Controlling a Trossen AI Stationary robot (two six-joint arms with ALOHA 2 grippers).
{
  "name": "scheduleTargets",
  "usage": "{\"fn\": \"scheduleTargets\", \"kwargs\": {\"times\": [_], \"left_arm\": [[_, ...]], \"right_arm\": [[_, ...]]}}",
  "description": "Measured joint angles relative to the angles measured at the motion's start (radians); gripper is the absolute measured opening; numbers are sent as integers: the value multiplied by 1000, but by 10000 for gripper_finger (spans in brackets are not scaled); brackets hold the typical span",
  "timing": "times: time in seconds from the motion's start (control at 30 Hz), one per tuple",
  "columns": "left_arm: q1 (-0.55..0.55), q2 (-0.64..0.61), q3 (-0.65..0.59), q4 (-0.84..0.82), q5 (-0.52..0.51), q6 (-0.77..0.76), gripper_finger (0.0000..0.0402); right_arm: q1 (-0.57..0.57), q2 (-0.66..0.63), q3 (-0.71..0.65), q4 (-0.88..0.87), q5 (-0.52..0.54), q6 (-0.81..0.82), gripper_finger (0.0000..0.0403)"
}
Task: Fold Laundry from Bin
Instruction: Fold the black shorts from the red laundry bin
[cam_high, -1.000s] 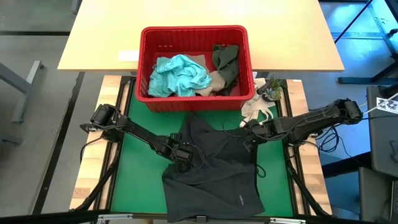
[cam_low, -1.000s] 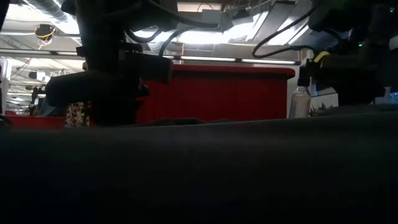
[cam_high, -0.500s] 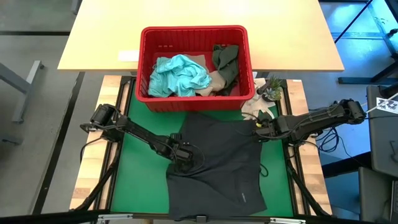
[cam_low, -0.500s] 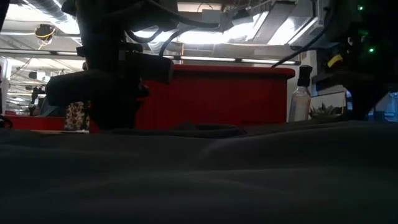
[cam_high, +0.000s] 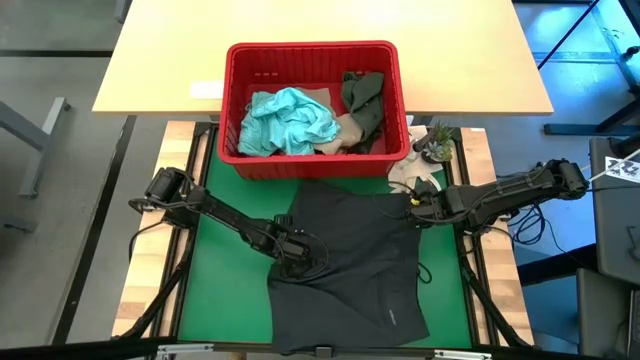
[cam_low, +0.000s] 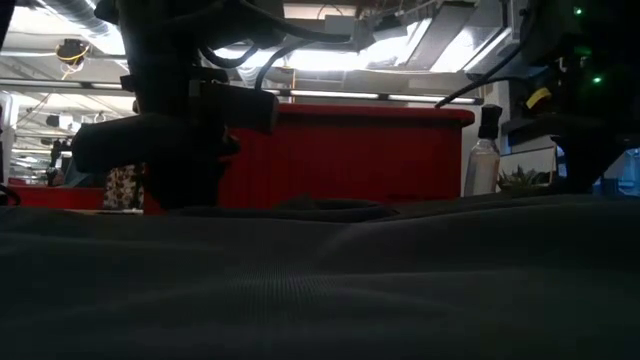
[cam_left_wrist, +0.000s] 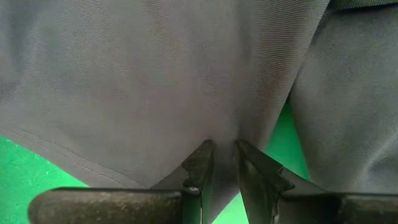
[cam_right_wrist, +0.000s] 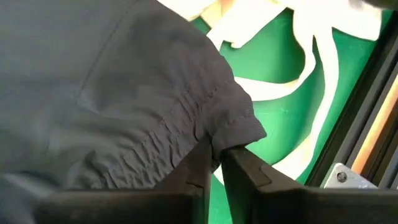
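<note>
- The dark grey garment (cam_high: 345, 260) lies spread over the green mat (cam_high: 225, 275) in the lower middle of the high view, its upper edge just below the red bin (cam_high: 312, 108).
- The left hand (cam_high: 297, 256), at the garment's left side, is pinching a fold of the cloth between nearly closed fingers (cam_left_wrist: 198, 168).
- The right hand (cam_high: 413, 203), at the garment's upper right corner, has that hemmed corner between its narrow fingers (cam_right_wrist: 200, 163).
- In the bin lie a light teal garment (cam_high: 288, 120), a dark olive garment (cam_high: 363, 97) and a beige one (cam_high: 346, 128).
- Right of the bin, a white cloth bag (cam_high: 410, 172) with loop handles lies close to the right hand, beside a small potted plant (cam_high: 436, 142).
- The bin rests partly on a pale wooden worktop (cam_high: 160, 60) in the upper frame.
- In the low view, dark cloth (cam_low: 320, 285) fills the foreground and blocks the mat; a spray bottle (cam_low: 484, 152) stands right of the bin.
</note>
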Motion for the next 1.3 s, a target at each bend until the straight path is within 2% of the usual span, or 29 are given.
{"fn": "scheduleTargets", "kwargs": {"times": [0.3,0.43,0.63,0.87,1.03,1.17,1.3], "left_arm": [[2,-57,-4,-4,-5,0,66],[2,-79,-4,-4,-9,0,66],[21,-119,-3,-1,-14,1,66],[81,-121,-1,12,-18,22,66],[135,-121,0,78,-52,41,66],[182,-121,0,156,-53,52,66],[229,-118,0,241,-68,53,66]], "right_arm": [[0,0,0,-1,-5,-28,153],[0,0,0,-16,-22,-28,183],[0,0,0,-26,-102,-28,190],[0,-9,8,-86,-97,-29,191],[0,-10,85,-152,-83,-28,191],[0,-10,145,-116,-50,-38,191],[1,-10,162,0,-47,-82,191]]}}
